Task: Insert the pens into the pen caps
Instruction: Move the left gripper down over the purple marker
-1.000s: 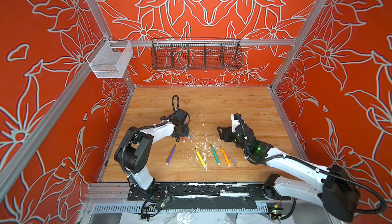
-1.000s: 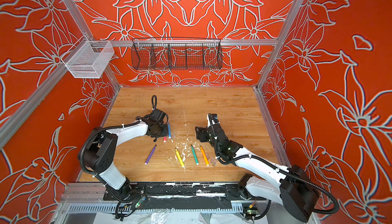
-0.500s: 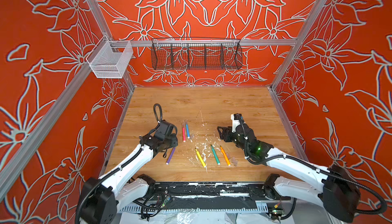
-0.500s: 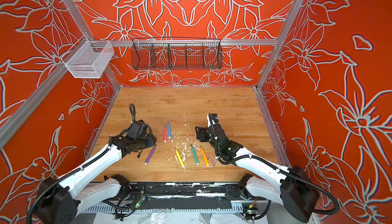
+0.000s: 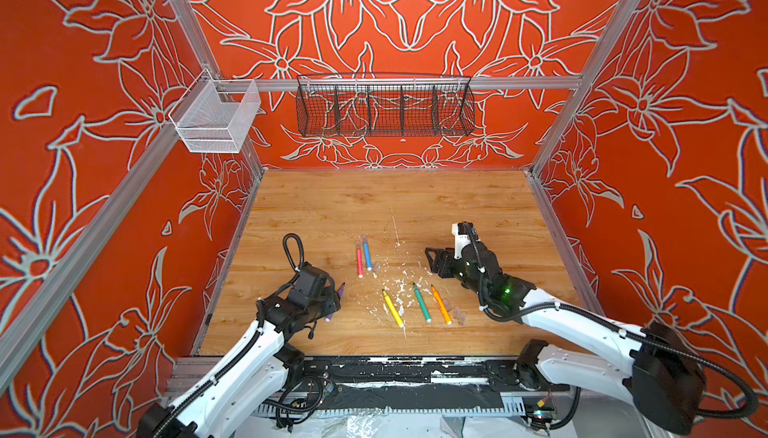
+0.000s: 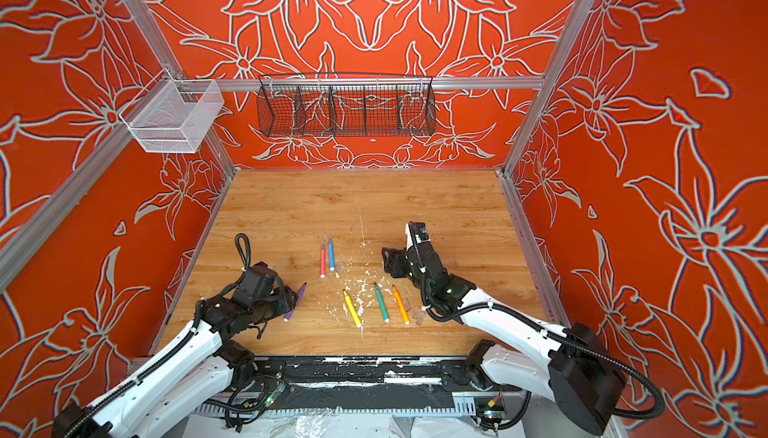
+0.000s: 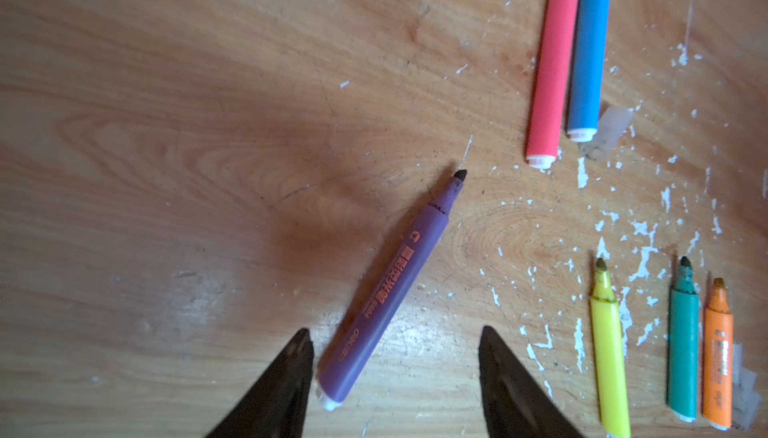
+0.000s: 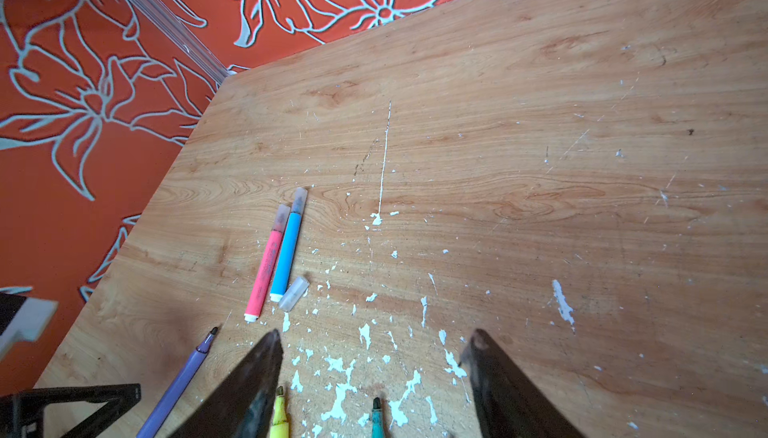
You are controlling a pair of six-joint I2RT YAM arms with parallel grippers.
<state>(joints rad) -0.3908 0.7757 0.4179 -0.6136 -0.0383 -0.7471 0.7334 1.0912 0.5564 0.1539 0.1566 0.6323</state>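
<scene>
Wood table (image 5: 374,207) w/ 6 pens (image 5: 422,303), loose caps (image 8: 294,294), white flecks (image 8: 338,398).

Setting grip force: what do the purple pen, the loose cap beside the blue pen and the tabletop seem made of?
Purple pen: smooth matte plastic, by its printed barrel. Loose cap: translucent whitish plastic; wood shows through. Tabletop: likely wood-grain laminate, from its soft glare and scratches.

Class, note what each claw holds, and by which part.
Nothing is held. The left claw stands open astride the purple pen near its plug end; the right claw is open and empty.
</scene>
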